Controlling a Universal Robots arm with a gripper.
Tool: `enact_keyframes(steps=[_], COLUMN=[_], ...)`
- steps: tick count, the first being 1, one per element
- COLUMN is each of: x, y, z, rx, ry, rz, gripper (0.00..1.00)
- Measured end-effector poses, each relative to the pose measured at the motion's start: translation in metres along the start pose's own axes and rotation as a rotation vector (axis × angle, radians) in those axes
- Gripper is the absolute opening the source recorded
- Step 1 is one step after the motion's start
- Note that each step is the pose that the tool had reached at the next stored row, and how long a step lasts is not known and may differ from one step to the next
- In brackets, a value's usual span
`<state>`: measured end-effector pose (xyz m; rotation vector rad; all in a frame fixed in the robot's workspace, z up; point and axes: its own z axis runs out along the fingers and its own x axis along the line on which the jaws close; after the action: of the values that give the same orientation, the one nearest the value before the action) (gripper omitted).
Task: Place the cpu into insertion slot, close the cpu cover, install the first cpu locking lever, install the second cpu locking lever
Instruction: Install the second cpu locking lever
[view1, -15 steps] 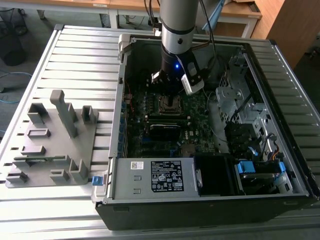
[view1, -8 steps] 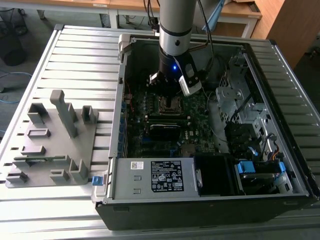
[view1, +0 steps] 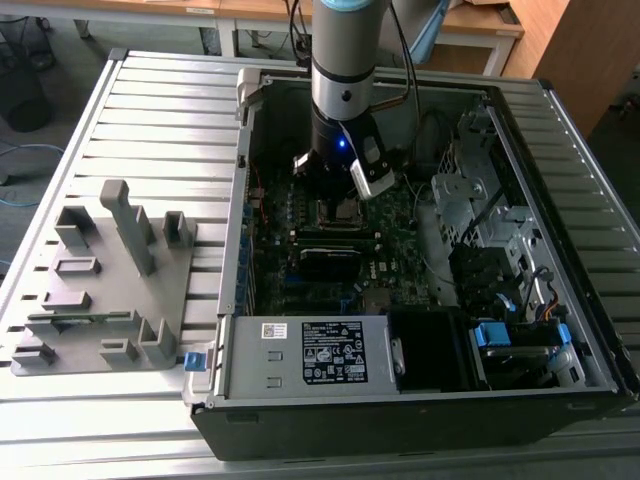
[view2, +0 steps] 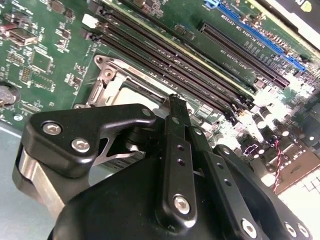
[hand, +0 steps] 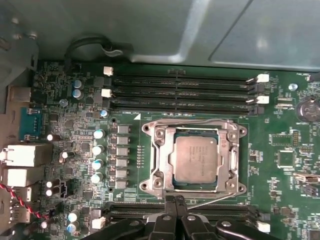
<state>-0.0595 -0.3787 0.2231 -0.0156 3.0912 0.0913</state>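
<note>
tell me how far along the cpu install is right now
Done: the cpu sits in the insertion slot, and the cpu cover lies flat framing it in the first wrist view. In hand: the gripper, fingers together, is at the socket's edge by a thin lever wire. Left: I cannot tell whether either locking lever is latched.

Cpu (hand: 196, 158) in the insertion slot (hand: 227, 175), cpu cover (hand: 161, 150) over it, pincer (hand: 175, 200) just beside

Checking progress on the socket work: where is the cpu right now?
In the first wrist view the cpu lies flat in the insertion slot, framed by the cpu cover, between two banks of long black slots, with the pincer beside the socket.
</note>
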Motion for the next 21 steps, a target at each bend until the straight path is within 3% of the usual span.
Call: enact_keyframes(steps=[11, 12, 13, 21], x=[0.0036, 0.0065, 0.0065, 0.0066], y=[-0.0004, -0.0068, -0.0077, -0.0080], z=[0.0004, 0.0001, 0.0001, 0.0010], rx=[0.0000, 0.0000, 0.0000, -0.0012], ry=[0.0000, 0.0000, 0.0000, -0.0001], rz=[0.000, 0.000, 0.000, 0.000], gripper=[0.11, 0.11, 0.11, 0.11])
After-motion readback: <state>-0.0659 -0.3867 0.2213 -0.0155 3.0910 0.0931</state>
